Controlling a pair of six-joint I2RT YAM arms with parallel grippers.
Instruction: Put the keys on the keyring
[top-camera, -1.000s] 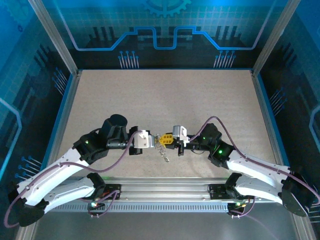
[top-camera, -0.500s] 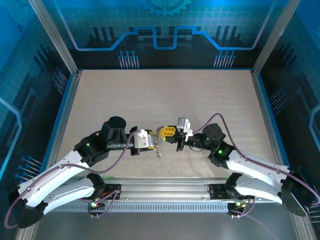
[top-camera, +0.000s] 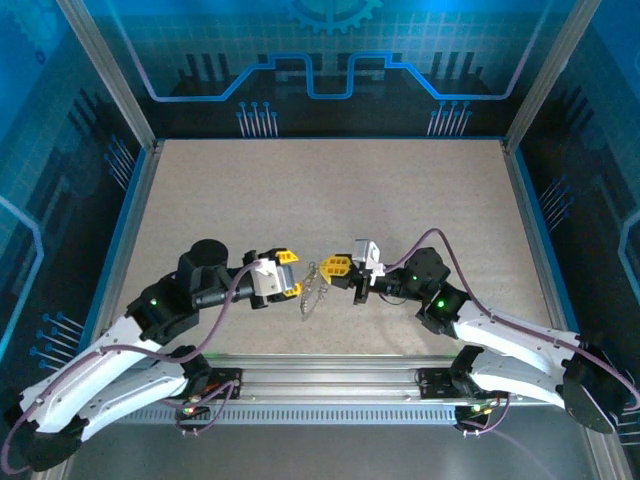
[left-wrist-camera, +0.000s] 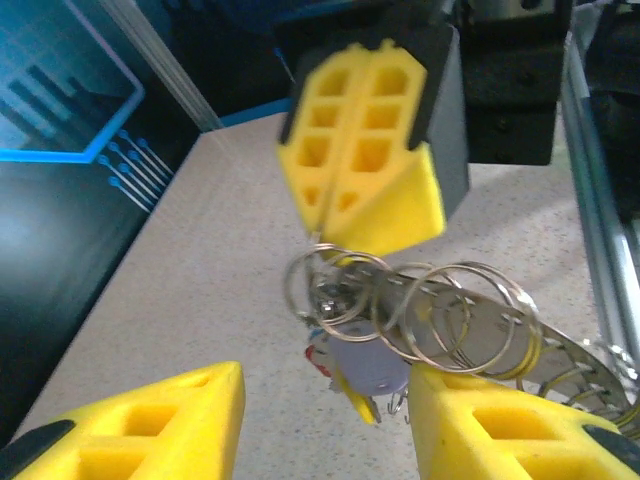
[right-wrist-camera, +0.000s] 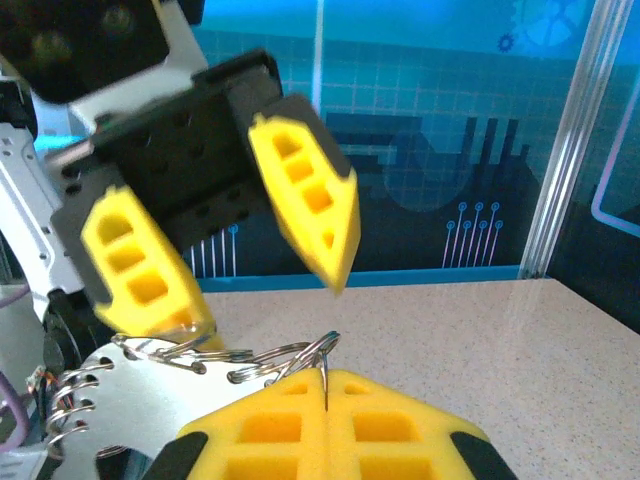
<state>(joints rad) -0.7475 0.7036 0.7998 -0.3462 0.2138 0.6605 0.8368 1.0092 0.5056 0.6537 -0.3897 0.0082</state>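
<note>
My right gripper (top-camera: 338, 266) is shut on the keyring (right-wrist-camera: 300, 358), pinching the thin wire loop between its yellow pads (right-wrist-camera: 323, 378) and holding it above the table. A tangle of wire rings (left-wrist-camera: 420, 310) hangs from the right gripper (left-wrist-camera: 340, 225). Under it dangle the keys: a pale lilac head (left-wrist-camera: 365, 360) with a sliver of a red one (left-wrist-camera: 316, 358) behind. My left gripper (top-camera: 288, 274) stands open just left of the bunch (top-camera: 312, 285). Its fingers (left-wrist-camera: 150, 425) sit on either side below the keys, and one of them (right-wrist-camera: 140, 265) is close against the rings.
A flat shiny metal plate (right-wrist-camera: 120, 410) with rings along its edge hangs with the bunch by my left gripper's right finger (left-wrist-camera: 500, 425). The speckled beige table (top-camera: 330, 190) stretches away behind both arms, walled by blue panels and a metal frame (top-camera: 530, 90).
My left gripper has opened and pulled back to the left, away from the bunch. The right gripper stays shut on the keyring and has shifted slightly.
</note>
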